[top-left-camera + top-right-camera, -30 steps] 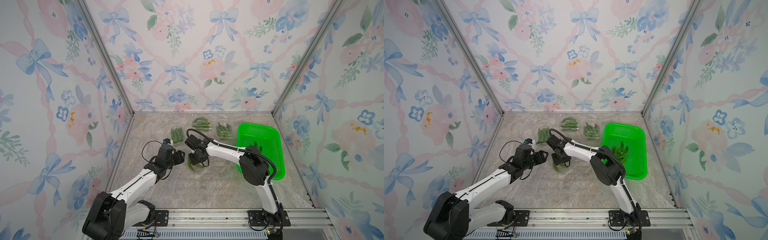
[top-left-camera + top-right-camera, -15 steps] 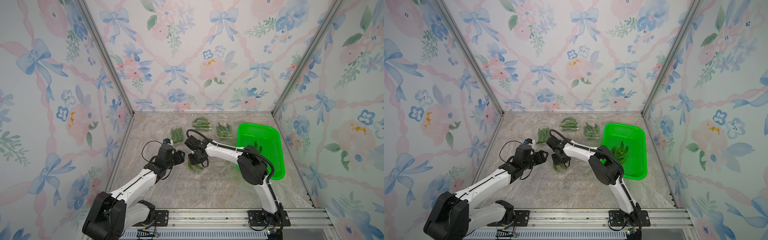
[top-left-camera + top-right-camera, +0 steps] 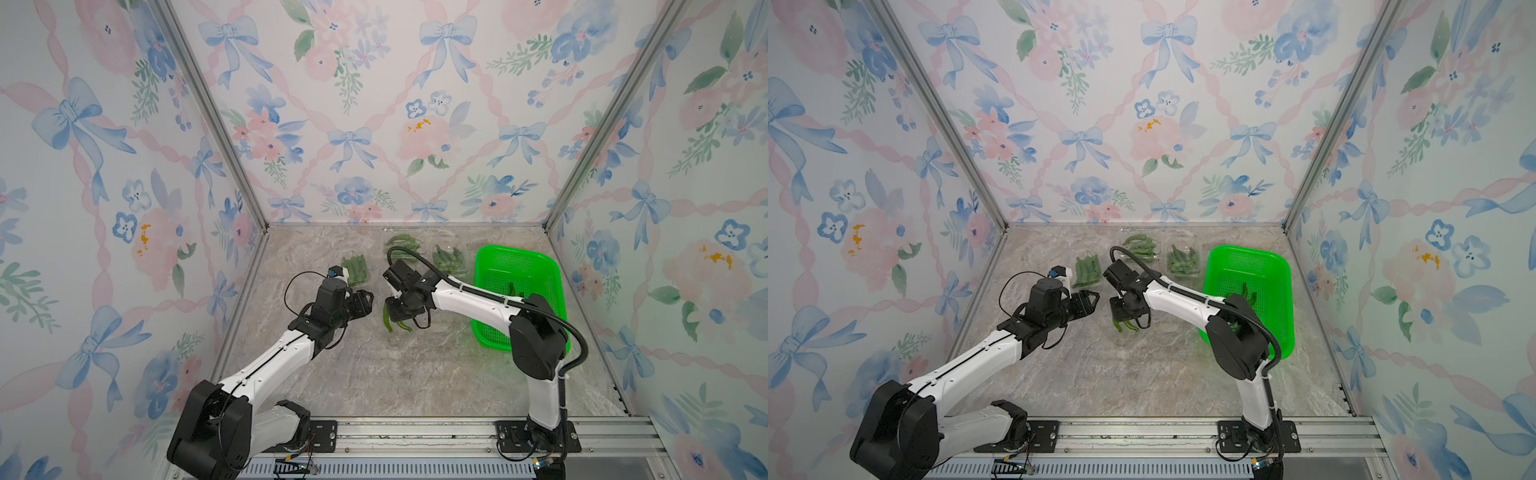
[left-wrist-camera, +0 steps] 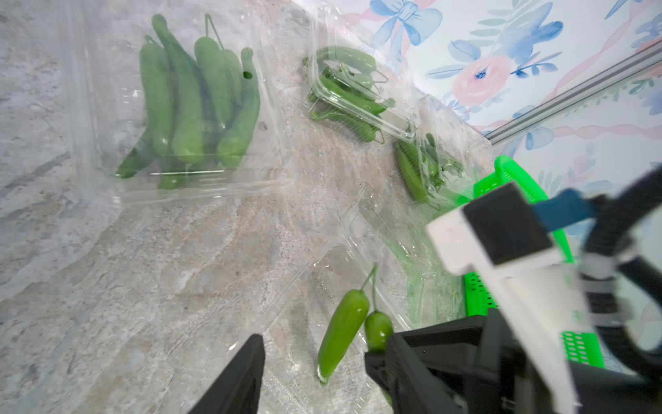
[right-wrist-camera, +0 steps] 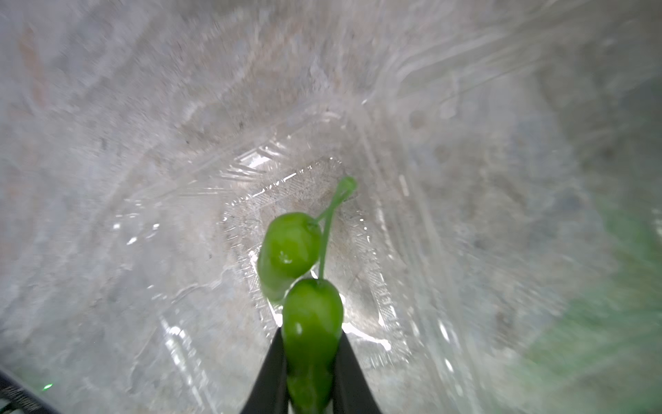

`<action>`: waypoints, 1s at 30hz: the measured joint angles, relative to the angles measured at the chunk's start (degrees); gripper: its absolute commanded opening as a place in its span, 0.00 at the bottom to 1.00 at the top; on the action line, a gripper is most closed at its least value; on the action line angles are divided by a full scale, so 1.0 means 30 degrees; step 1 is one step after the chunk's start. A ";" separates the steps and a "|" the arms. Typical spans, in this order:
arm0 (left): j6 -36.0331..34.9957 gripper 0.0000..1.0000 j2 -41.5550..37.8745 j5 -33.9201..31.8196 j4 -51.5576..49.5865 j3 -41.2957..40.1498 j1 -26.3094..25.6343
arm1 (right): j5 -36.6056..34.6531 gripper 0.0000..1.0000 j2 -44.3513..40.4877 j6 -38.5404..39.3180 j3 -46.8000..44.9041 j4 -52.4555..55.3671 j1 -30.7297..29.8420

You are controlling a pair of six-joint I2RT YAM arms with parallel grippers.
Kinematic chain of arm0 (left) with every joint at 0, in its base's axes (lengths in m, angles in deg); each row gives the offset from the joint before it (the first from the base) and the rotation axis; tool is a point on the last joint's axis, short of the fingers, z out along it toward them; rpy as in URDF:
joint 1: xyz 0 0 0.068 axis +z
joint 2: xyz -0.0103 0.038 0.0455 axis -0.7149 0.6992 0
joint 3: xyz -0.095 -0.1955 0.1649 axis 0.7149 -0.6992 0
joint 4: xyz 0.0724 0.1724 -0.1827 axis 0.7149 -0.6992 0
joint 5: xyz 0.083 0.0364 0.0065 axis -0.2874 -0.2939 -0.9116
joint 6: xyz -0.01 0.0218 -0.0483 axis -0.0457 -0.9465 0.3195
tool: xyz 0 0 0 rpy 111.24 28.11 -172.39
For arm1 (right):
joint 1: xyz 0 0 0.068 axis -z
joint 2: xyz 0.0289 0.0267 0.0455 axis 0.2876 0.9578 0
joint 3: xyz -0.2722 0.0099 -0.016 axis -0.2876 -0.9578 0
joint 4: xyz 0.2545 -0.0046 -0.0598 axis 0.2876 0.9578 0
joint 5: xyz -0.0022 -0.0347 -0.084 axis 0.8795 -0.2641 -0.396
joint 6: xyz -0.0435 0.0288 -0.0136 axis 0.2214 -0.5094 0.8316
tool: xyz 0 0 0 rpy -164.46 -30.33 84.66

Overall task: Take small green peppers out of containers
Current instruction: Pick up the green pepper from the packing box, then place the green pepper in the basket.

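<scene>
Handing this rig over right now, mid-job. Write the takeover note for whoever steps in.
Right hand: shut on one pepper above the near container.
Left hand: open, empty, near that container.
Second pepper hangs from it by the stem.
Done: a few peppers in the green basket.
Left: this pair, then the three back containers, all holding peppers.

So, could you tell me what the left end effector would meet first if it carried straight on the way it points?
Probably the rim of the empty clear container, then the second pepper hanging above it, right beside the right end effector; depth is hard to judge.
</scene>
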 measured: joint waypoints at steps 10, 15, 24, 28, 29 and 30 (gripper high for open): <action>-0.0277 0.57 0.3745 -0.0095 0.0022 0.4991 -0.2302 | 0.0168 0.13 -0.6258 -0.0007 -0.2900 -0.0393 0.3832; -0.0568 0.56 0.6994 -0.0095 0.0073 0.8327 -0.4335 | 0.0153 0.16 -0.9697 0.0313 -0.5013 -0.0255 0.7686; -0.0729 0.54 1.2429 -0.0080 0.0044 1.3420 -0.7191 | 0.1035 0.16 -1.0426 0.1290 -0.7592 -0.0466 1.3580; -0.0736 0.54 1.3981 -0.0080 0.0036 1.4586 -0.7730 | 0.1508 0.16 -0.8306 0.1479 -0.7788 -0.1370 1.4812; -0.0729 0.54 1.4265 -0.0080 0.0036 1.4768 -0.7774 | 0.1559 0.16 -0.7781 0.1486 -0.7788 -0.1625 1.4943; -0.0736 0.54 1.4579 -0.0087 0.0036 1.4957 -0.7781 | 0.1596 0.17 -0.7118 0.1501 -0.7759 -0.1865 1.5067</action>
